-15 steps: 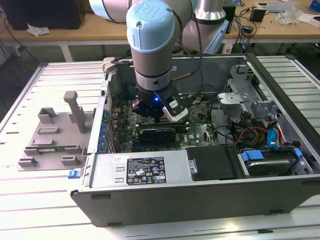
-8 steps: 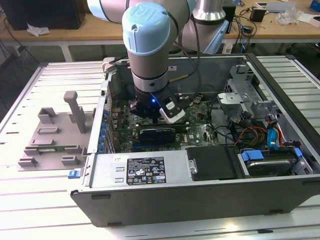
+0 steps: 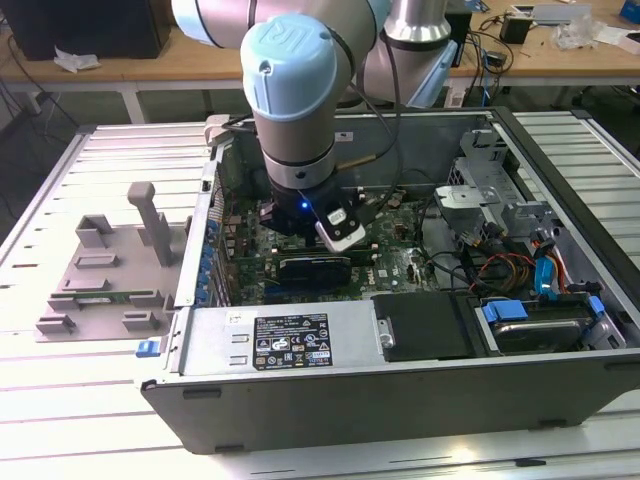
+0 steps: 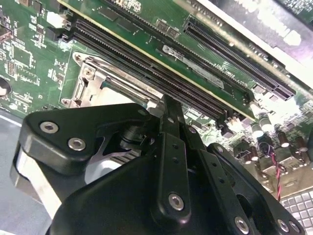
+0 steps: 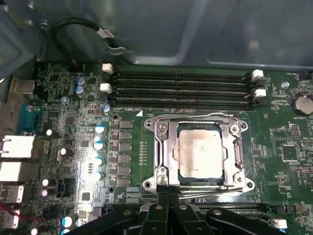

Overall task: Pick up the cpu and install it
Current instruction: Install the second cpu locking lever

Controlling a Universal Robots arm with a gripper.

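Note:
The cpu (image 5: 201, 152), a flat square chip with a silver-grey top, lies inside the metal-framed socket (image 5: 164, 147) on the green motherboard. In the first wrist view my gripper (image 5: 167, 188) is shut, its black fingertips pressed together at the socket frame's near edge, just beside the chip and holding nothing. The second wrist view looks over the gripper (image 4: 167, 105) from behind, with the socket (image 4: 93, 83) partly covered by it. In the exterior view the gripper (image 3: 290, 222) is low inside the computer case, over the board.
Long memory slots (image 5: 181, 88) run beside the socket, and capacitors (image 5: 99, 145) stand on its other side. The case walls (image 3: 560, 150) surround the arm. A power supply (image 3: 290, 340), cables (image 3: 500, 265) and a grey fixture (image 3: 110, 270) on the table lie around.

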